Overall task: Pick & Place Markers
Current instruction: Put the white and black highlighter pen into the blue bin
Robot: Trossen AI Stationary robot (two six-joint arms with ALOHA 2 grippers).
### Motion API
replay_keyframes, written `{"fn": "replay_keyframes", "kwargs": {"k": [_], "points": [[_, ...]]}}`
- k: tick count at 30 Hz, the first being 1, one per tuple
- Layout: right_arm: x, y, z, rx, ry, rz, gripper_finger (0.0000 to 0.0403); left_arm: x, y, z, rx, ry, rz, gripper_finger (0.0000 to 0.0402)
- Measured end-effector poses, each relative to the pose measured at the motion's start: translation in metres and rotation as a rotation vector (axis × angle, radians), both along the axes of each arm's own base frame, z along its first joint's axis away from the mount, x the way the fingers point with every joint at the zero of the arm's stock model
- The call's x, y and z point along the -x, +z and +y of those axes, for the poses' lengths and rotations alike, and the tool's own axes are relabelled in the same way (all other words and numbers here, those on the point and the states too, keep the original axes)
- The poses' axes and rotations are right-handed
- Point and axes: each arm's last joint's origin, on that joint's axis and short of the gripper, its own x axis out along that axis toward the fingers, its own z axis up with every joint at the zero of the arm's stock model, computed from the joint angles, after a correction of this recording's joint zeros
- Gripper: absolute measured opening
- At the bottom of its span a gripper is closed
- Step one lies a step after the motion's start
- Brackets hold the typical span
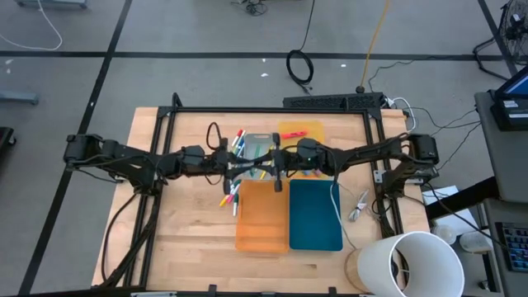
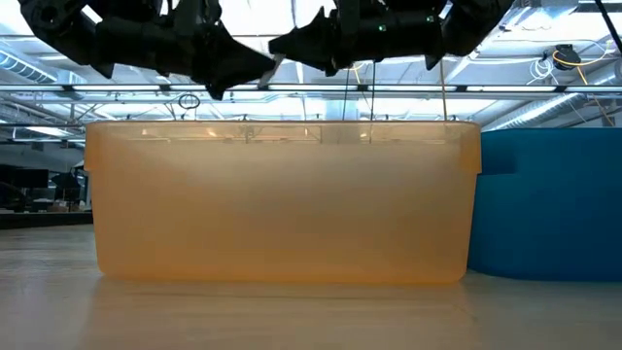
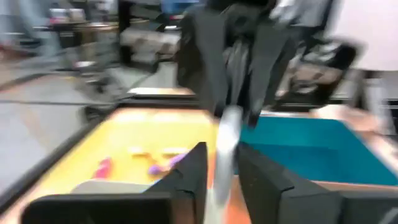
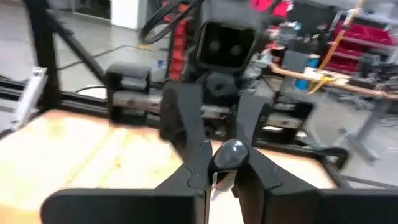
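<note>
Meeting nose to nose above the middle of the table (image 1: 190,247), both arms have a hand on one pale grey marker (image 3: 225,143). Right gripper (image 4: 219,177): fingers pinched down tight on the marker's rounded end, no gap showing around it. Left gripper (image 3: 221,186): fingers a little apart, the marker's shaft running up between them; whether they press it or only flank it, cannot tell. High view puts the pair, left gripper (image 1: 241,167) and right gripper (image 1: 276,165), over a clear tray (image 1: 260,144) and the loose markers (image 1: 235,191) scattered around it, some lying on bare wood. Just toward the camera side sit an orange tray (image 1: 261,219) and a blue tray (image 1: 315,216), touching side by side. Left wrist view shows a few pink and purple markers (image 3: 158,163) lying on yellow tray (image 3: 124,140).
</note>
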Motion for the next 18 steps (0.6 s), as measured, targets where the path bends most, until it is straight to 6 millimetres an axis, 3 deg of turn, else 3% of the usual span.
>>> {"fn": "replay_keyframes", "kwargs": {"k": [10,18], "points": [[0.031,0.029,0.003,0.036,-0.046,0.127,0.0035,0.013,0.003,-0.001,-0.052,0.141,0.093,0.0232],[0.073,0.041,0.03,-0.062,0.02,0.364,0.0035,0.03,0.006,0.001,0.024,0.236,0.175,0.0263]]}}
